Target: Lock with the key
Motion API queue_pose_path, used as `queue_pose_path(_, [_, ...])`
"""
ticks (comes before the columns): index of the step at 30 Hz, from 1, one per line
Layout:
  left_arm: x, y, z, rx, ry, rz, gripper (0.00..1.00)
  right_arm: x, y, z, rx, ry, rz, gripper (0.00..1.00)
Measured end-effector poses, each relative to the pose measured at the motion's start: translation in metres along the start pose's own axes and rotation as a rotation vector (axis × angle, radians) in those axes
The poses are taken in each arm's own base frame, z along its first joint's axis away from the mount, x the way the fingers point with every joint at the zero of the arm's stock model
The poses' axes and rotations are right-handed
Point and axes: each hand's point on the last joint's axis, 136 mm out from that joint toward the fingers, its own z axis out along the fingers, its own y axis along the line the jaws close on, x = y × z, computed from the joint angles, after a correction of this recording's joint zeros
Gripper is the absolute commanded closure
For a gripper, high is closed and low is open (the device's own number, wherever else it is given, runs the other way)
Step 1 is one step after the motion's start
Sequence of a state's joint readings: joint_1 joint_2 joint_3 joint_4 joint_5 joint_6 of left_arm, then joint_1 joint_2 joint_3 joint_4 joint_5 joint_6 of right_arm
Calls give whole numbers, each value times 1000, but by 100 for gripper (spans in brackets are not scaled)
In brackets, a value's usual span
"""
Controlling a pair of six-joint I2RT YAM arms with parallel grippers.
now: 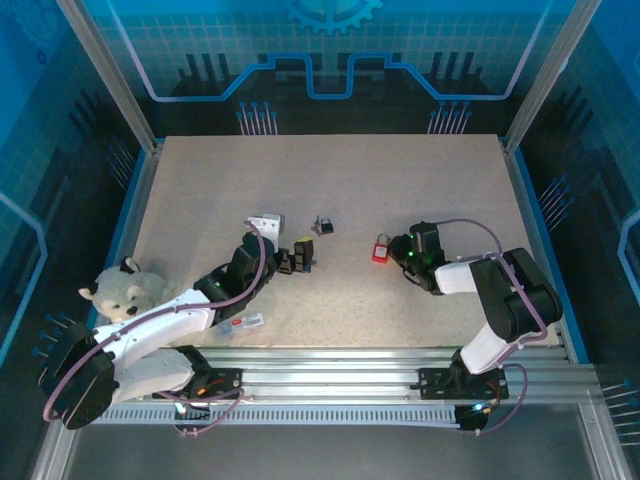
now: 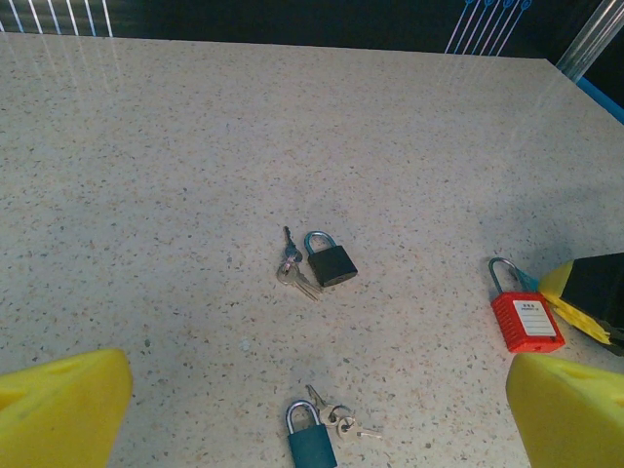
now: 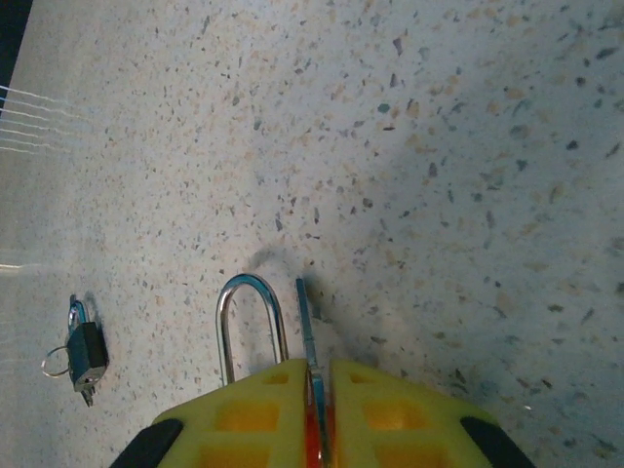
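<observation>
A red padlock (image 2: 526, 324) lies flat on the speckled table, its steel shackle (image 3: 249, 317) pointing away from the right arm. My right gripper (image 3: 314, 369) sits low over the lock's body, its yellow fingers (image 3: 400, 405) shut on a thin key (image 3: 306, 327) whose blade sticks out beside the shackle. Red shows in the slit between the fingers. In the top view the right gripper (image 1: 395, 250) touches the red padlock (image 1: 380, 250). My left gripper (image 2: 317, 380) stands wide open above the table, left of the red lock, holding nothing; it is seen from above as the left gripper (image 1: 296, 255).
A black padlock (image 2: 333, 263) with keys (image 2: 292, 273) lies mid-table. A teal padlock (image 2: 312, 444) with a key bunch (image 2: 343, 421) lies between the left fingers. A toy bear (image 1: 125, 292) and a white block (image 1: 266, 222) are on the left.
</observation>
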State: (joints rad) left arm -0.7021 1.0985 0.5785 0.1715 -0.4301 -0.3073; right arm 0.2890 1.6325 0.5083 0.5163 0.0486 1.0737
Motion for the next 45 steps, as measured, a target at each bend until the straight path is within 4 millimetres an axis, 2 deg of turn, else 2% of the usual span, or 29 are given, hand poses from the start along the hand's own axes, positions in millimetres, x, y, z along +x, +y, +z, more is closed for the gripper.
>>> queue_pose_path(34, [0,0,0,0,0,0,1,-1,2,-17,8,1,-1,79])
queue_pose_path(39, [0,0,0,0,0,0,1,-1,3,-21,8,1,-2,72])
queue_pose_path(45, [0,0,0,0,0,0,1,-10,18,-41,-9,-47,-79,49])
